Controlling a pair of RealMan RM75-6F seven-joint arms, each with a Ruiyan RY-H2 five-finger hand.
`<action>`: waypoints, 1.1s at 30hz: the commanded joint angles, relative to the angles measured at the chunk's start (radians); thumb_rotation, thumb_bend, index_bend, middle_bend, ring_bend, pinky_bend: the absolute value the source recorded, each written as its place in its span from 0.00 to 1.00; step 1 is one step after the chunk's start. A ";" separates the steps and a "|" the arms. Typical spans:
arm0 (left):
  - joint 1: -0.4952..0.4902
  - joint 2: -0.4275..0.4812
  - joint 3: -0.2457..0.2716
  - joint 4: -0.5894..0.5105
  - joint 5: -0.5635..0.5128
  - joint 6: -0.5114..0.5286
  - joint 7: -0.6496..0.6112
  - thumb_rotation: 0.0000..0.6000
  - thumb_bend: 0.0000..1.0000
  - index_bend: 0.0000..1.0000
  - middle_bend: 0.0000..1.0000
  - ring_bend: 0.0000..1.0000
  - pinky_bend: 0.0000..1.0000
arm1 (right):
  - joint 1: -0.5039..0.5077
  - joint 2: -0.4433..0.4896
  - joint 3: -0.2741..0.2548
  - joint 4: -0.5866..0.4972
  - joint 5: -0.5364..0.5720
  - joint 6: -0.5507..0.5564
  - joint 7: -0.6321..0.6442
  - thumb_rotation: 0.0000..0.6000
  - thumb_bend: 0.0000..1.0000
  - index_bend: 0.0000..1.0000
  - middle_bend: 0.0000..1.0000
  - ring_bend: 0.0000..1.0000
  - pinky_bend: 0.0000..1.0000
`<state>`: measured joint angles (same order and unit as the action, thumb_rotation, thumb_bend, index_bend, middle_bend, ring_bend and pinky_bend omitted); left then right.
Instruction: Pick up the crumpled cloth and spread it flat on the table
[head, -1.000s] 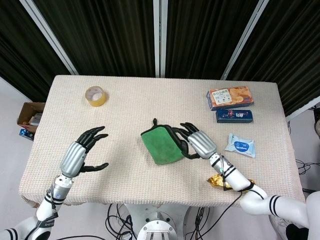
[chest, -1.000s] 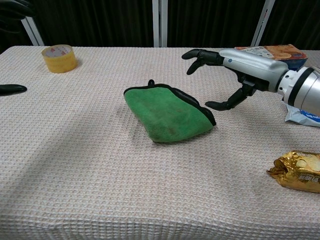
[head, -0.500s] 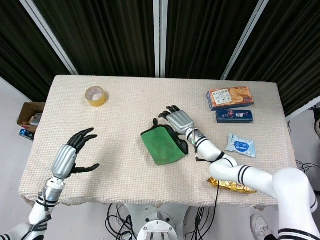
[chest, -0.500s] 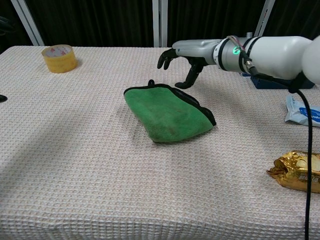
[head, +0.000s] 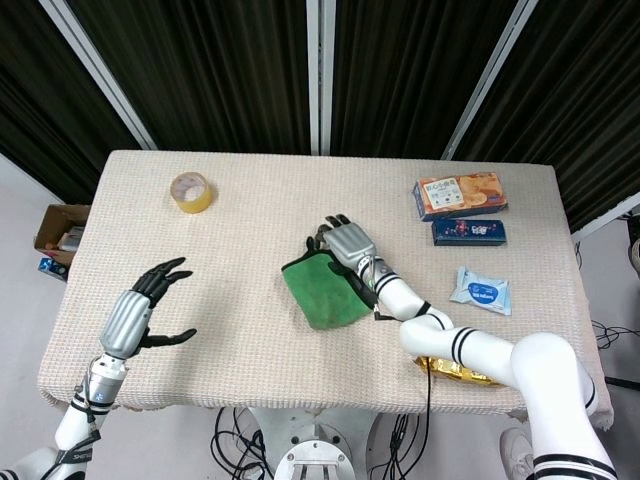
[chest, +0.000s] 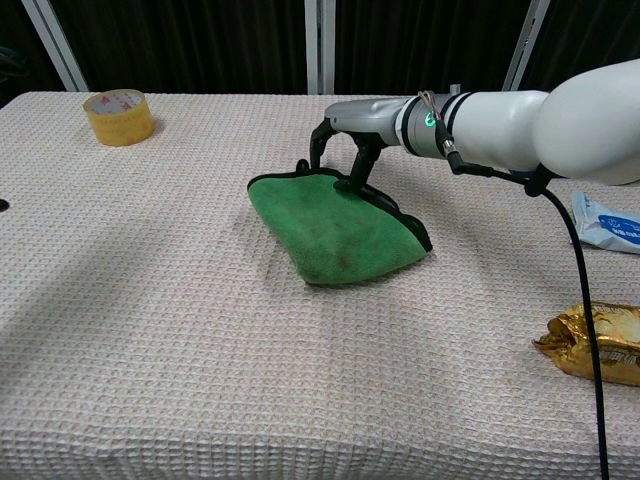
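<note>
Head view: the crumpled green cloth with dark edging (head: 320, 291) lies bunched near the middle of the beige waffle-weave table (head: 250, 340). The right hand (head: 343, 241) reaches over the cloth's far edge, fingers parted and pointing down onto it. Well left of the cloth, the left hand (head: 140, 310) hovers with fingers spread, holding nothing. A yellow tape roll (head: 190, 191) sits far left of the cloth. Right of the cloth lie an orange biscuit box (head: 459, 195), a dark blue box (head: 468, 232) and a pale wipes packet (head: 481, 290).

Chest view: the right hand's dark fingertips (chest: 345, 183) touch the cloth's back rim; whether they grip it I cannot tell. A gold foil snack packet (chest: 594, 343) lies right of the cloth.
</note>
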<state>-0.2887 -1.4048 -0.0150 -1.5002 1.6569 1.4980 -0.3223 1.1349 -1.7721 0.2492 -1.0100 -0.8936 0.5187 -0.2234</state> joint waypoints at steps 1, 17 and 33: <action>0.000 -0.001 0.000 0.001 0.002 0.000 -0.001 1.00 0.07 0.21 0.10 0.12 0.18 | -0.001 -0.010 0.001 0.009 -0.003 0.011 0.010 1.00 0.33 0.40 0.18 0.00 0.04; -0.012 0.015 -0.003 0.020 -0.019 -0.033 -0.072 1.00 0.07 0.20 0.10 0.12 0.18 | -0.020 -0.016 0.031 -0.046 -0.178 0.146 0.115 1.00 0.55 0.72 0.34 0.03 0.04; -0.040 0.077 -0.033 0.087 -0.146 -0.172 -0.211 1.00 0.07 0.20 0.10 0.12 0.18 | 0.012 0.289 0.127 -0.404 -0.607 0.421 0.423 1.00 0.65 0.86 0.44 0.13 0.08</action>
<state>-0.3268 -1.3352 -0.0452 -1.4158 1.5197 1.3355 -0.5272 1.1329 -1.5322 0.3571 -1.3606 -1.4611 0.9278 0.1632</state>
